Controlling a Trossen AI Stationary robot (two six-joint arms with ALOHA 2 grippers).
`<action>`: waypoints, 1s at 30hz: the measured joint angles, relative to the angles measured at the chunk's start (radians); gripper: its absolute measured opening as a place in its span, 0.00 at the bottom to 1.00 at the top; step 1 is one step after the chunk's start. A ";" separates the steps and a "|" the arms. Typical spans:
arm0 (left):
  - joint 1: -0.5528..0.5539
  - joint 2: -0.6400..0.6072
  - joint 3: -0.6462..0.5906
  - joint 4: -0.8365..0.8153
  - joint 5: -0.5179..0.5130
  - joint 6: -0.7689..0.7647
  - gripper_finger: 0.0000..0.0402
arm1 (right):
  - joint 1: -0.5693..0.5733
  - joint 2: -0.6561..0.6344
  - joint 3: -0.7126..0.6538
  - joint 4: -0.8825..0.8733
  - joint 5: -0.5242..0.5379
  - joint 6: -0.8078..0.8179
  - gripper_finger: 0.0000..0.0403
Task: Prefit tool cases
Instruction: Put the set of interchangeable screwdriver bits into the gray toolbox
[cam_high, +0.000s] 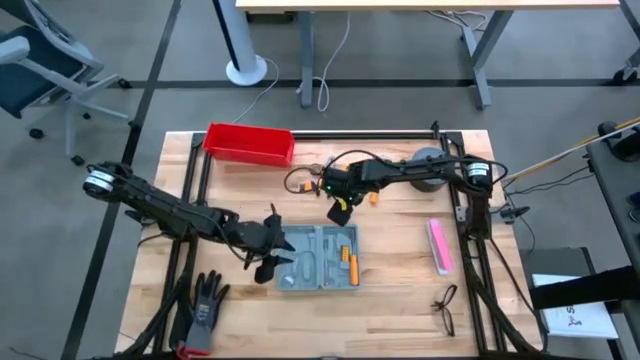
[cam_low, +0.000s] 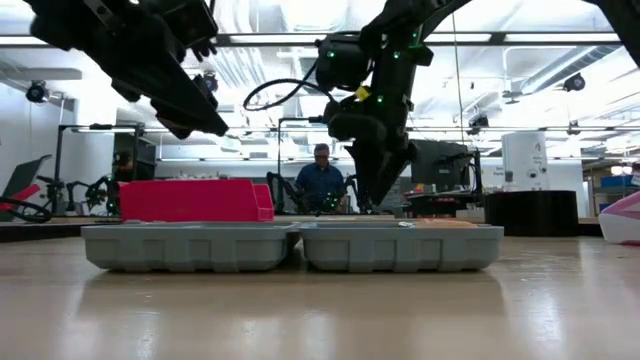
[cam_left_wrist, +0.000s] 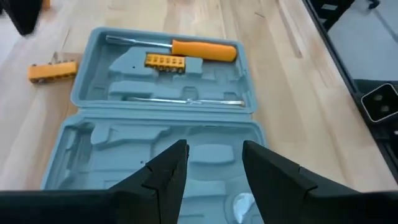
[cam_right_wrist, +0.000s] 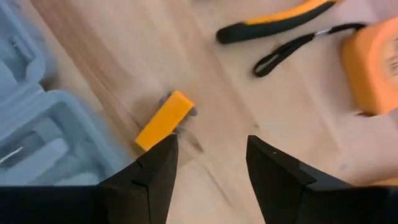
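The grey-blue tool case (cam_high: 318, 258) lies open on the wooden table, both halves flat with their hollow sides up (cam_left_wrist: 165, 112). One half holds an orange-handled screwdriver (cam_left_wrist: 202, 50), a yellow bit holder (cam_left_wrist: 165, 61) and a thin metal rod (cam_left_wrist: 186, 101). My left gripper (cam_left_wrist: 214, 168) hovers open above the other half, at the case's left side (cam_high: 270, 255). My right gripper (cam_right_wrist: 208, 168) stands open above bare table beyond the case's far edge (cam_high: 340, 205), pointing down. A second yellow bit holder (cam_right_wrist: 165, 119) lies on the table just ahead of its fingers.
Black-and-orange pliers (cam_right_wrist: 280, 22) and an orange tape measure (cam_right_wrist: 373, 59) lie on the table past my right gripper. A red bin (cam_high: 248, 143) stands at the far left, a pink object (cam_high: 440, 245) at the right, a black glove (cam_high: 205, 300) and glasses (cam_high: 447, 310) near the front.
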 joint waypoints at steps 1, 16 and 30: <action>-0.009 -0.001 0.000 0.001 -0.011 -0.001 0.40 | 0.004 0.005 0.000 0.005 -0.001 0.019 0.43; -0.084 -0.014 0.000 0.061 -0.104 -0.022 0.40 | 0.032 0.048 0.000 0.076 -0.022 0.196 0.46; -0.113 -0.015 0.000 0.071 -0.140 -0.022 0.40 | 0.047 0.121 0.000 0.113 -0.020 0.285 0.46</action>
